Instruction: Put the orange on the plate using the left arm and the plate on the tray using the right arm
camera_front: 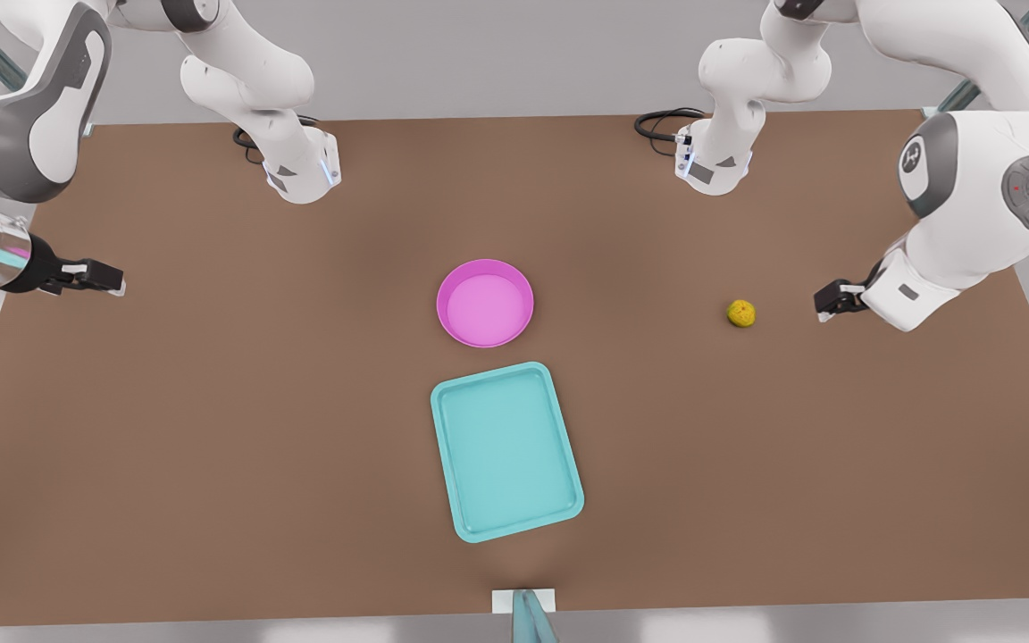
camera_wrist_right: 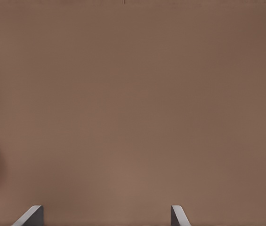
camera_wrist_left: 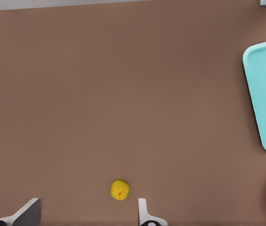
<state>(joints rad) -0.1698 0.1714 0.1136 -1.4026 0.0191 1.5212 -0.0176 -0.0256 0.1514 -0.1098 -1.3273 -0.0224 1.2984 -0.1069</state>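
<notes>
Both plate (camera_front: 485, 303) and tray (camera_front: 506, 451) hold nothing.

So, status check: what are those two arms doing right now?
Left gripper open, near small yellow-orange fruit. Right gripper open, waiting. Round pink plate empty, beside teal rectangular tray. Nothing between.

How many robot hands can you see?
2. The left hand is at the front view's right, open, near the orange. The right hand waits, open, at the front view's left edge.
</notes>
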